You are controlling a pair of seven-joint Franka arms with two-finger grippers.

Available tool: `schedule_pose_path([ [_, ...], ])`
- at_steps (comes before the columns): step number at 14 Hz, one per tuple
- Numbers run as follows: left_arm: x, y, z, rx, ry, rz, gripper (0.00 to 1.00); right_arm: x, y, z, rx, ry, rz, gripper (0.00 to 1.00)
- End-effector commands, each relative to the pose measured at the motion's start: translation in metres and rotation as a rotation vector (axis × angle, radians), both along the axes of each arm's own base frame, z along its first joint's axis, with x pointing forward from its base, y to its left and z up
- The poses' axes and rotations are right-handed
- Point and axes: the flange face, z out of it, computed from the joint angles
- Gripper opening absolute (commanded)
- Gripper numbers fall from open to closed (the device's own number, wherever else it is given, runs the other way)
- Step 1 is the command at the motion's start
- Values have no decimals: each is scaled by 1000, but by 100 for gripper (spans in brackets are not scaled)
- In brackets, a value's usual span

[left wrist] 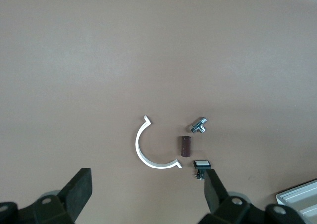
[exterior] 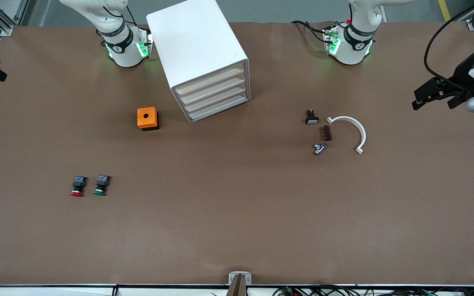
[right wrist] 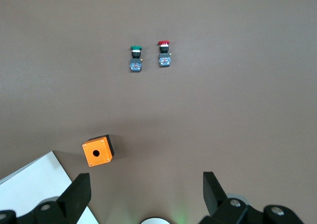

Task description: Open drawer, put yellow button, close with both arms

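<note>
The white cabinet [exterior: 198, 49] stands between the arm bases, and its topmost drawer [exterior: 211, 81] is shut like the three below it. No yellow button shows in any view. My left gripper [exterior: 434, 100] is open and empty, up in the air over the left arm's end of the table. In the left wrist view it [left wrist: 148, 194] hangs over bare table beside a white arc. My right gripper [right wrist: 146, 194] is open and empty, high over the table near its own base, and shows at the left edge of the front view.
An orange box with a hole [exterior: 147, 118] sits beside the cabinet. A red-capped button [exterior: 77, 186] and a green-capped button [exterior: 101, 185] lie nearer the front camera. A white-capped button [exterior: 312, 117], brown block [exterior: 326, 133], metal part [exterior: 319, 149] and white arc [exterior: 350, 131] lie toward the left arm's end.
</note>
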Motion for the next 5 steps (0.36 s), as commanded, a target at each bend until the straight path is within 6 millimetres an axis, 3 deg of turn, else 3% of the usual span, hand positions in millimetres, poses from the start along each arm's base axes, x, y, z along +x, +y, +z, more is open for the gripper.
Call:
schedule_pose_path([
  [1,2,5,4,26,11,-16,100,-8,2,2,-7,1,11,100],
  [5,2,4,4,27,11,-19,100,-8,2,2,-7,3,10,100],
])
